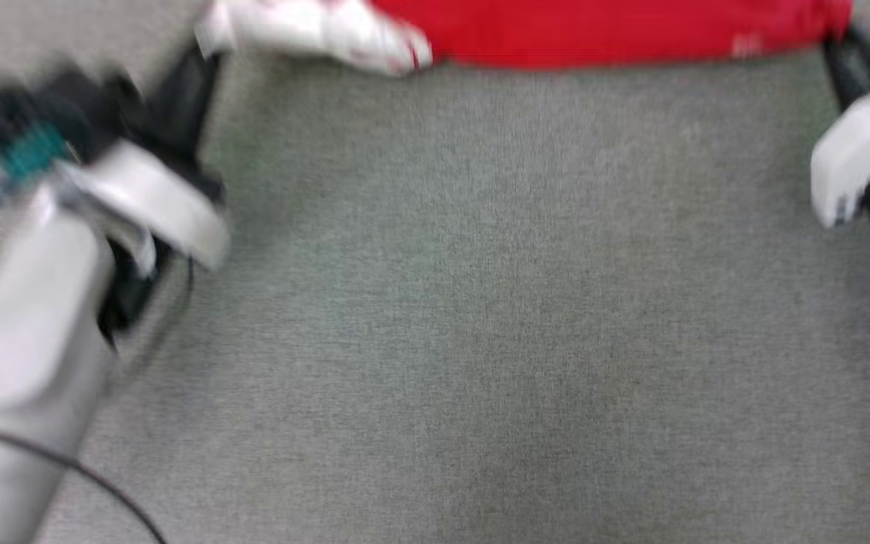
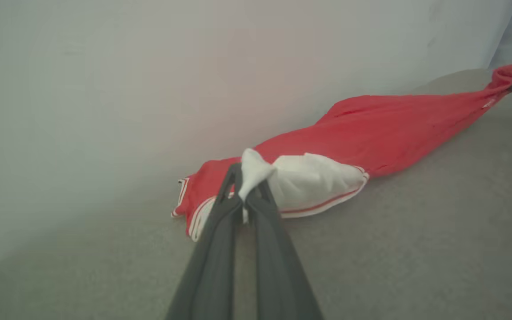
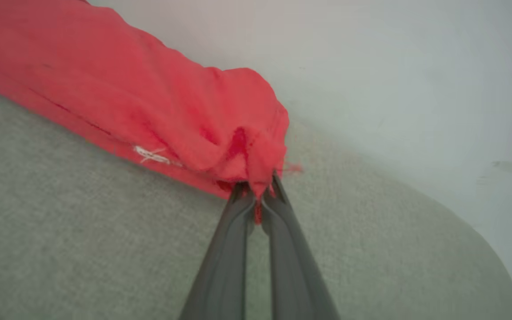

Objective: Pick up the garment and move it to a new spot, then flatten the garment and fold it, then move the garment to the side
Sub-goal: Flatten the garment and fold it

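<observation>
The shirt (image 2: 385, 129) lies stretched in a long, bunched strip across the far part of the grey cloth surface (image 1: 480, 302), close to a pale wall (image 2: 105, 89). Its body is red, with a white sleeve (image 2: 309, 182) with striped trim at one end. The left gripper (image 2: 247, 189) is pressed together on a pinch of that sleeve, and the right gripper (image 3: 258, 191) is clamped on the red fabric at the opposite end — the 2 are well apart, with the shirt drawn between them.

The red cloth T-shirt with white sleeves (image 1: 616, 30) lies along the far side of the grey cloth desk (image 1: 480, 302). The left claw (image 2: 249, 186) holds its left end, the right claw (image 3: 258, 189) its right end.
</observation>
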You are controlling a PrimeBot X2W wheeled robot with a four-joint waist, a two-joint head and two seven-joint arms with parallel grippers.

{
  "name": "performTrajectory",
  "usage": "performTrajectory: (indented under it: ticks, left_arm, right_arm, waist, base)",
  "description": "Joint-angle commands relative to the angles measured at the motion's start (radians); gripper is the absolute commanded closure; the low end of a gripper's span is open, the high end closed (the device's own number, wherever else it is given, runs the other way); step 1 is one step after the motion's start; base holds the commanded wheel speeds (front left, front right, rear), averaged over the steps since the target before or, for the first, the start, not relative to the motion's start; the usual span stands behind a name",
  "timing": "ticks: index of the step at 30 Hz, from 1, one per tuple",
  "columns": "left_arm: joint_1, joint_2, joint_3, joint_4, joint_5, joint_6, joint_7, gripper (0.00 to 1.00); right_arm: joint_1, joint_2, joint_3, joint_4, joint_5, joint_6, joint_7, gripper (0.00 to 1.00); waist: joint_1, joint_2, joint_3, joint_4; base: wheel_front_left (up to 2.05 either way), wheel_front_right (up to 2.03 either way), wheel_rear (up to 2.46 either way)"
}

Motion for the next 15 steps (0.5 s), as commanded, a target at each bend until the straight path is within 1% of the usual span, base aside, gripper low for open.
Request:
performTrajectory:
  ticks: [1, 3, 9, 15]
  left_arm:
    - [0.053, -0.001, -0.004, -0.007, 0.000, 0.000, -0.004, 1.00]
    - [0.151, -0.001, -0.021, -0.013, -0.006, 0.000, -0.004, 1.00]
    - [0.390, 0.047, -0.067, -0.048, -0.060, 0.001, 0.017, 1.00]
    - [0.578, 0.111, -0.091, -0.150, -0.110, 0.034, 0.083, 1.00]
  right_arm:
    - [0.035, -0.020, 0.006, 0.003, 0.025, -0.002, -0.003, 1.00]
    - [0.100, -0.035, 0.030, 0.000, 0.072, -0.002, -0.004, 1.00]
    - [0.261, -0.084, 0.071, -0.023, 0.176, -0.002, 0.011, 1.00]
    - [0.399, -0.129, 0.086, -0.080, 0.243, -0.002, 0.018, 1.00]
  waist:
    - [0.0000, 0.0000, -0.071, 0.015]
    - [0.0000, 0.0000, -0.111, 0.020]
    - [0.0000, 0.0000, -0.216, 0.018]
    - [0.0000, 0.0000, -0.299, 0.020]
  base:
    - [0.00, 0.00, 0.00]
    - [0.00, 0.00, 0.00]
    - [0.00, 0.00, 0.00]
    - [0.00, 0.00, 0.00]
